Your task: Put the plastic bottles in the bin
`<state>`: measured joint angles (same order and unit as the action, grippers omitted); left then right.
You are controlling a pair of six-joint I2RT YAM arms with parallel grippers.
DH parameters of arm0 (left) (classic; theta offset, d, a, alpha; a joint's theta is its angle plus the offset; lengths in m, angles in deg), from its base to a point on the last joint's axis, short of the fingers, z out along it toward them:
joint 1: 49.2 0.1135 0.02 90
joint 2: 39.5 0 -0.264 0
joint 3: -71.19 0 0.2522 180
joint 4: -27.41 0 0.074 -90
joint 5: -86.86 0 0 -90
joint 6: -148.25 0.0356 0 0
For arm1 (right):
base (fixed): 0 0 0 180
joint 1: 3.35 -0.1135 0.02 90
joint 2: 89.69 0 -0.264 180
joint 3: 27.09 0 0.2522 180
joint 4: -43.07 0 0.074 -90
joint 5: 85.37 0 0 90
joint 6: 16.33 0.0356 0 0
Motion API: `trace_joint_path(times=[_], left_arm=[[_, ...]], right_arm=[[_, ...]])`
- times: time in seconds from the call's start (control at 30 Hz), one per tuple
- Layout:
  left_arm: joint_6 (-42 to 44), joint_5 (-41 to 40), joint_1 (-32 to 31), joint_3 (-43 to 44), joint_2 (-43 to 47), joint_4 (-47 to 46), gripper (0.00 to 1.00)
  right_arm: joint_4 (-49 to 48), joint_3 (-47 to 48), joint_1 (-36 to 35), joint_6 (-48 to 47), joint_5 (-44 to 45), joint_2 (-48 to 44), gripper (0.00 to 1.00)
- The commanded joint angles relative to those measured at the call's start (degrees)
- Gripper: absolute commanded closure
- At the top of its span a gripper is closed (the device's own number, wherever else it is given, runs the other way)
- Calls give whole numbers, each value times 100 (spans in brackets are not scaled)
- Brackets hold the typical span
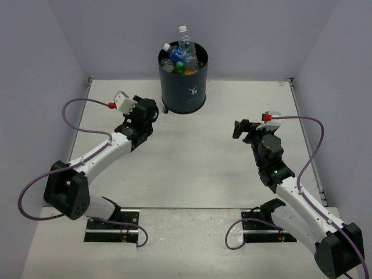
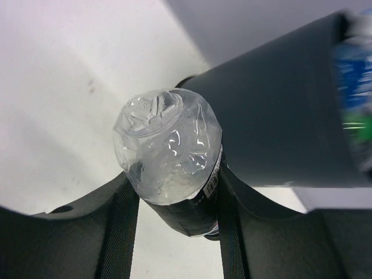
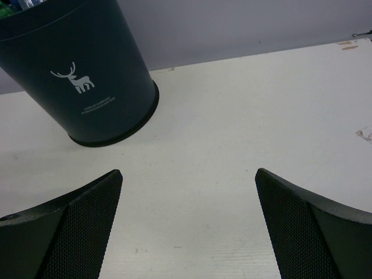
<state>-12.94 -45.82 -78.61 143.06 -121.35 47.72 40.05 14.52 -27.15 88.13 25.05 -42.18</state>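
Note:
The dark bin (image 1: 183,87) with a white deer logo stands at the back middle of the table, with several bottles (image 1: 183,53) sticking out of its top. My left gripper (image 1: 156,111) is just left of the bin's base. In the left wrist view it (image 2: 174,195) is shut on a clear, crumpled bottle with a black label (image 2: 168,148), with the bin wall (image 2: 279,116) close behind. A blurred blue-labelled bottle (image 2: 354,70) shows at the bin's top. My right gripper (image 1: 238,129) is open and empty over bare table (image 3: 189,177), right of and nearer than the bin (image 3: 87,75).
Grey walls close in the white table (image 1: 197,157) at the back and both sides. Purple cables (image 1: 75,107) loop beside each arm. A small scuff mark (image 3: 363,135) lies at the table's right.

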Motion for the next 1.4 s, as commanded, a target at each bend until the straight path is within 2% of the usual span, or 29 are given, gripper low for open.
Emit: trace_joint_path(times=[0.0,0.07,0.17,0.27,0.33,0.4,0.57,0.63,0.77,0.97,1.07,1.2,1.37], left_arm=[[2630,-556,-23,-7,666,-2586,87],[4250,-166,-29,167,636,-3685,85],[5171,478,16,1072,208,-3971,83],[6268,1168,103,2044,-602,-4237,82],[6548,1528,166,2306,-901,-4365,81],[7151,2010,274,2909,-1631,-4687,80],[7023,2941,674,3938,-2527,-4359,79],[6953,3274,792,4295,-2823,-4159,75],[6955,3546,884,4624,-3186,-3978,70],[7093,3759,930,4346,-3204,-4061,68],[7395,4167,946,4162,-3211,-3829,67],[7655,3960,958,3825,-3190,-3755,66],[7586,3924,972,3489,-3197,-3888,64]], right_arm=[[-142,-8,26,88,150,-109,1],[-116,-8,24,65,181,-119,1],[-124,-8,32,47,206,-117,1],[-119,18,33,-13,162,-42,1],[-79,48,31,-50,144,1,1],[-20,89,24,-89,166,48,1],[-41,90,40,-163,152,62,1],[-54,108,42,-165,88,113,1],[20,173,42,-201,105,210,1],[-28,176,50,-260,155,295,1],[-10,199,50,-266,152,338,1],[-31,179,50,-263,148,306,1],[-37,202,50,-277,137,434,1]])
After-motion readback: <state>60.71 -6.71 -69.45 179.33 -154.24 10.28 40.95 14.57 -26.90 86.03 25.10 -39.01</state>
